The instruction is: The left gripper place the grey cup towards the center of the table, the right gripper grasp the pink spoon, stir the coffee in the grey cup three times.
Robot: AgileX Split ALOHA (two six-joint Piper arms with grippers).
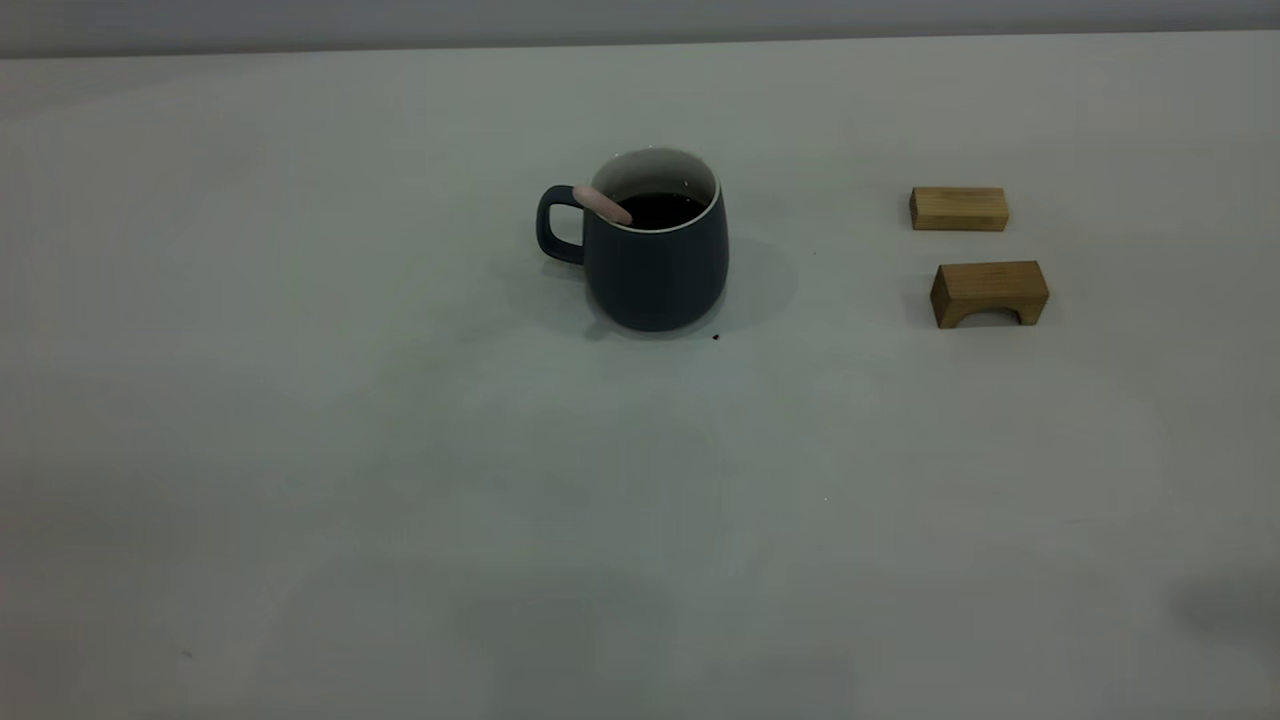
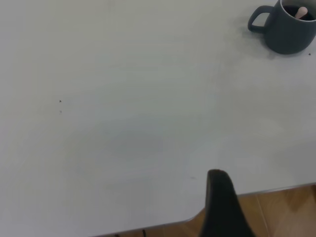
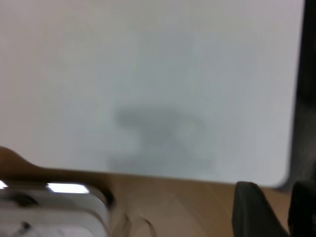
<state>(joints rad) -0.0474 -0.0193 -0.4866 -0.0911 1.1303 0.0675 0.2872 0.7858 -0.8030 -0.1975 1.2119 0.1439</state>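
Observation:
The grey cup (image 1: 655,270) stands upright near the middle of the table (image 1: 400,450), its handle pointing left. Dark coffee (image 1: 660,209) fills it. The pink spoon (image 1: 602,205) rests in the cup, its handle leaning on the rim above the cup's handle. No gripper shows in the exterior view. In the left wrist view the cup (image 2: 289,32) and spoon (image 2: 300,12) are far off, and the left gripper (image 2: 271,197) hangs open over the table's edge. The right gripper (image 3: 274,190) is mostly closed beyond the table's edge.
Two tan wooden blocks lie to the right of the cup: a flat one (image 1: 958,209) and an arched one (image 1: 989,292). A dark speck (image 1: 715,337) sits by the cup's base. Wooden floor (image 2: 286,212) shows past the table edge, and a white object (image 3: 54,207).

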